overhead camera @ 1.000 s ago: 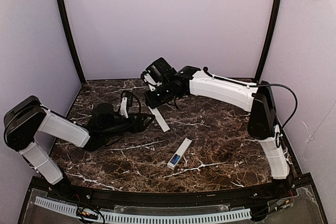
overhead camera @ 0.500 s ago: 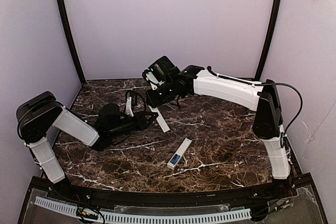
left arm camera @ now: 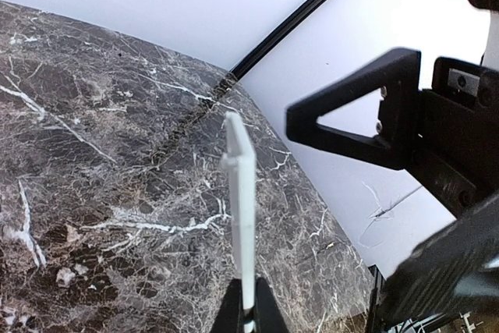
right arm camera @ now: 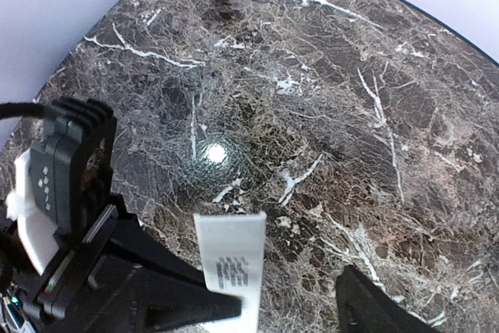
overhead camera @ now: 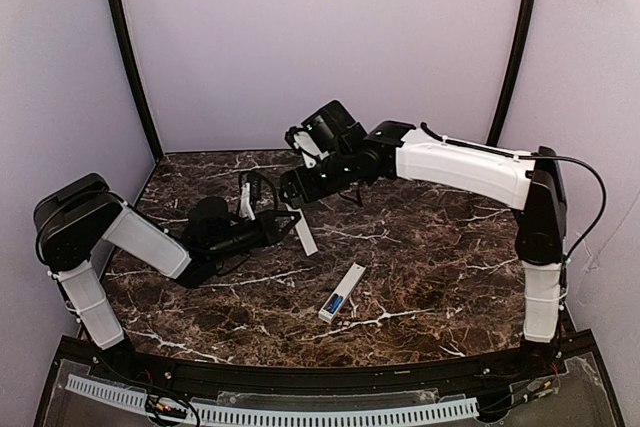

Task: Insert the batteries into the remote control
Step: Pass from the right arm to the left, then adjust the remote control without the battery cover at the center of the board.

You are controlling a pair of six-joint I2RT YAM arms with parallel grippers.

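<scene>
My left gripper (overhead camera: 287, 225) is shut on one end of a thin flat white piece (overhead camera: 303, 235). In the left wrist view that piece (left arm camera: 240, 216) shows edge-on, sticking out from between the closed jaws (left arm camera: 248, 313). My right gripper (overhead camera: 297, 190) hovers just behind and above it, open. In the right wrist view the piece (right arm camera: 231, 259), with small print on it, lies between the spread fingers (right arm camera: 171, 302), nearer the left one. The white remote control (overhead camera: 343, 291) lies on the table toward the front, with a blue spot (overhead camera: 331, 304) at its near end. I cannot make out separate batteries.
The dark marble table (overhead camera: 430, 257) ends at pale walls with black corner posts (overhead camera: 130, 57). The right arm's white link (overhead camera: 460, 169) stretches across the back right. The left arm's elbow (overhead camera: 70, 222) stands at the left edge.
The left gripper closed on the white piece. The right gripper opened, let go of it and drew slightly up and to the right.
</scene>
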